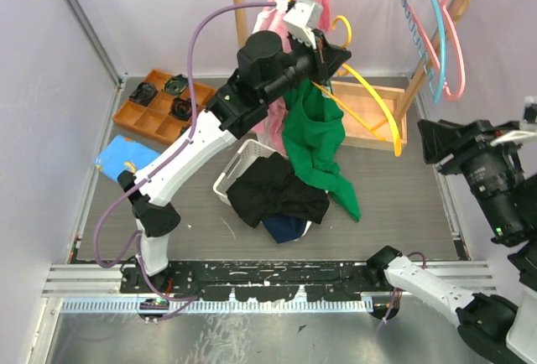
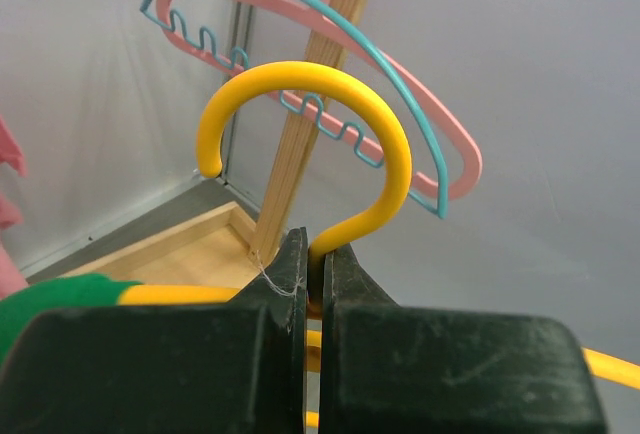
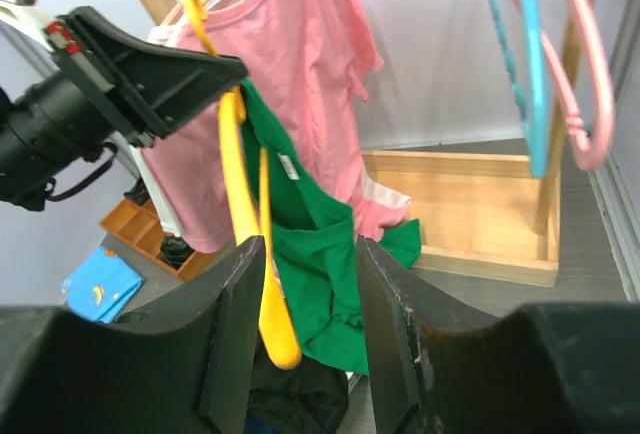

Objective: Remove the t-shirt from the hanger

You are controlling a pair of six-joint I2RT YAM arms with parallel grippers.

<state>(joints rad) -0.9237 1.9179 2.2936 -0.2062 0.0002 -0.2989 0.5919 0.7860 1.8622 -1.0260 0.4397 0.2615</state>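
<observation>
Neck of yellow hanger [image 2: 300, 72] clamped in left hand [image 2: 315, 264]; green t-shirt [image 1: 312, 142] hangs from it. Empty right hand [image 3: 308, 249], jaws parted, well apart. Hold hanger steady; pinch fabric near shoulder, slide off arm end.

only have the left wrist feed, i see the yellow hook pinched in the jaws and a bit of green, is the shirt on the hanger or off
Observer: On. The right wrist view shows the green t-shirt draped on the yellow hanger and hanging down from it.
Operator: where's the right arm
Observer: Over at the right side. The right gripper is open and empty, facing the shirt and apart from it.
Operator: anything below the shirt
Observer: From the top view, a white basket with dark clothes spilling over it sits next to the shirt's lower end.
</observation>
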